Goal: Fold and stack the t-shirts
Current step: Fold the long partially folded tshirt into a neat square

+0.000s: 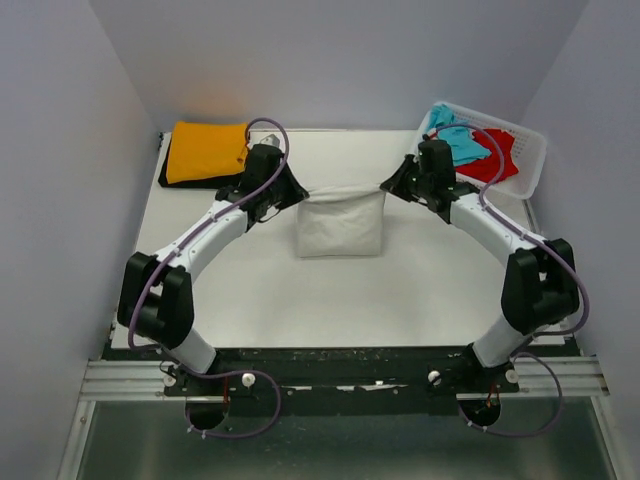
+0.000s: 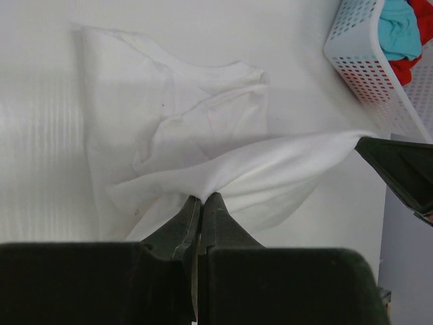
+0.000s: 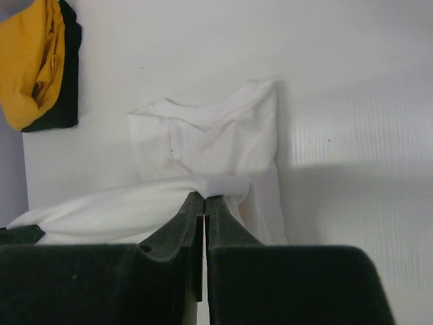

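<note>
Both claws are pinching the white soft-cloth t-shirt (image 1: 340, 228) mid-table. The left gripper (image 2: 201, 198) is pressed tight on one end of its raised edge and the right gripper (image 3: 204, 196) on the other, with the cloth stretched between them. A folded orange-yellow shirt (image 1: 205, 150) tops a black shirt (image 3: 67, 88) in the far-left corner.

Diffuse overhead light, evenly bright; the top view is sharp throughout. In the wrist views the white desk (image 2: 40, 169) glares, so the white t-shirt (image 2: 203, 128) barely separates from it. The near fingers (image 3: 179, 230) are dark and soft-focused. A broad soft shadow lies right of the shirt.
</note>
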You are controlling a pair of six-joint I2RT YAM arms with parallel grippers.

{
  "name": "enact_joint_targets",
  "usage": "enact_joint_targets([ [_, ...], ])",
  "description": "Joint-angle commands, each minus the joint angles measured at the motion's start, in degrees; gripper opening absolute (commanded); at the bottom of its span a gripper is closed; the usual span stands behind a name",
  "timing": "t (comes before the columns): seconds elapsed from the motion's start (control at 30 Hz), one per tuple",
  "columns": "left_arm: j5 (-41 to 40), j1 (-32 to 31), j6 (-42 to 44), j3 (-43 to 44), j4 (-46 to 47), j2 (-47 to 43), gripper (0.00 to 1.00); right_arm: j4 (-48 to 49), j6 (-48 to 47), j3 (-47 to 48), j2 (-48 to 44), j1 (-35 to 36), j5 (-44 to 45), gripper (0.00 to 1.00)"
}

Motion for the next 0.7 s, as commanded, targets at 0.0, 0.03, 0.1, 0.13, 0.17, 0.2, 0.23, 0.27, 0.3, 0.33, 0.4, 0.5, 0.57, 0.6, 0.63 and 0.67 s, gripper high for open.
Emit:
enact_joint_targets([
  [0.0, -0.27, 2.9, 2.76, 6.38, -0.58, 6.67, 0.0, 7.21, -1.36, 4.08, 6.16, -1.75, -0.29, 0.01],
  [0.03, -0.83, 3.4, 2.84, 8.0, -1.13, 8.15, 0.0, 9.04, -1.32, 4.24, 7.71, -1.83, -0.27, 0.01],
  [0.1, -0.82, 4.43, 3.0, 10.71, -2.08, 11.86, 0.0, 12.67, -1.06, 4.98, 10.86, -2.15, -0.21, 0.01],
  [0.13, -0.99, 4.84, 2.81, 11.91, -2.8, 13.49, 0.0, 13.45, -0.58, 5.76, 12.44, -2.21, -0.02, 0.01],
  [0.17, -0.88, 5.44, 2.78, 13.35, -3.45, 15.34, 0.0, 14.56, -0.68, 6.59, 14.25, -2.39, -0.52, 0.01],
  [0.2, -0.54, 5.83, 2.78, 14.43, -3.96, 16.93, 0.0, 16.08, -0.82, 7.31, 16.28, -2.46, -0.97, 0.01],
  [0.23, -0.43, 6.4, 2.67, 15.54, -4.28, 18.55, 0.0, 17.21, -0.88, 8.12, 17.85, -2.55, -1.37, 0.01],
  [0.27, -0.34, 7.02, 2.27, 16.34, -4.35, 19.79, 0.0, 18.59, -1.05, 9.01, 19.77, -2.63, -2.03, 0.01],
  [0.3, 0.04, 7.55, 1.83, 16.95, -4.24, 20.96, 0.0, 19.91, -1.19, 9.79, 21.29, -2.64, -2.28, 0.02],
  [0.33, 0.54, 8.13, 1.26, 17.26, -3.76, 21.86, 0.0, 20.9, -1.49, 10.75, 23.09, -2.7, -3.02, 0.03],
  [0.4, 1.16, 8.97, -0.03, 17.77, -2.81, 23.64, 0.0, 24.37, -2.44, 11.98, 26.17, -2.69, -5.4, 0.06],
  [0.5, 3.63, 9.95, -0.69, 20.85, -4.19, 27.63, 0.05, 27.6, -2.52, 13.94, 30.8, -2.73, -7.2, 0.08],
  [0.57, 3.89, 10.24, -1.06, 22.17, -4.98, 29.18, 0.11, 29.02, -3.07, 15.33, 33.25, -2.72, -9.64, 0.12],
  [0.6, 3.6, 10.28, -1.17, 22.41, -5.09, 29.49, 0.19, 29.66, -3.08, 15.91, 34.09, -2.73, -10.58, 0.21],
  [0.63, 3.48, 10.35, -1.18, 22.48, -5.19, 29.61, 0.32, 29.75, -3.37, 16.67, 34.89, -2.73, -11.48, 0.42],
  [0.67, 3.45, 10.45, -1.09, 22.6, -5.25, 29.38, 0.48, 28.99, -3.91, 17.68, 35.47, -2.73, -12.11, 0.6],
])
